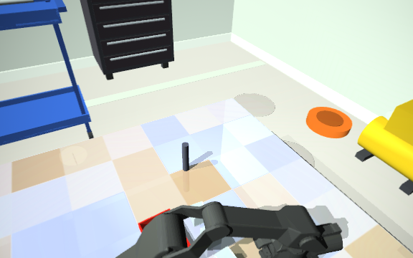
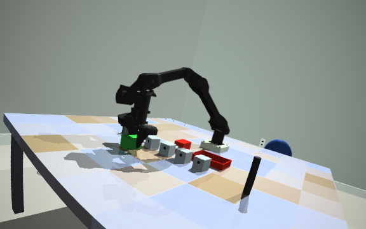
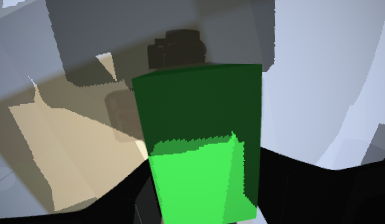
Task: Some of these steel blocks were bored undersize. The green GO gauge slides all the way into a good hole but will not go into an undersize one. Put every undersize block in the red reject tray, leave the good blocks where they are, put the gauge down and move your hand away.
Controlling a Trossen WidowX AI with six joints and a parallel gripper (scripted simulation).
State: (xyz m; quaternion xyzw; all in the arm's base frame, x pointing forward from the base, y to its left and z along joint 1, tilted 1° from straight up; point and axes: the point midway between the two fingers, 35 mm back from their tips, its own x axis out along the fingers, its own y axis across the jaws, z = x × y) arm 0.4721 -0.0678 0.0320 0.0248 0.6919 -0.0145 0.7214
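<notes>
My gripper [image 2: 133, 140] [image 3: 198, 150] is shut on the green gauge [image 2: 128, 142] [image 3: 203, 110], low at the left end of the block row. Whether the gauge touches the table is unclear, and its pin cannot be made out. Four grey steel blocks, each with a dark hole facing the camera, stand in a slanting row: one [image 2: 153, 143] nearest the gripper, then another [image 2: 168, 149], a third [image 2: 183, 156] and the last [image 2: 202, 163] by the red tray [image 2: 227, 165] [image 1: 149, 220]. No block shows in the visible part of the tray. The gauge is hidden in the top view.
A small red block [image 2: 183, 144] stands behind the row. The arm's pale base [image 2: 215, 147] is behind the tray. A dark upright post [image 1: 186, 157] [image 2: 251, 176] stands on the table, beyond the tray from the gripper.
</notes>
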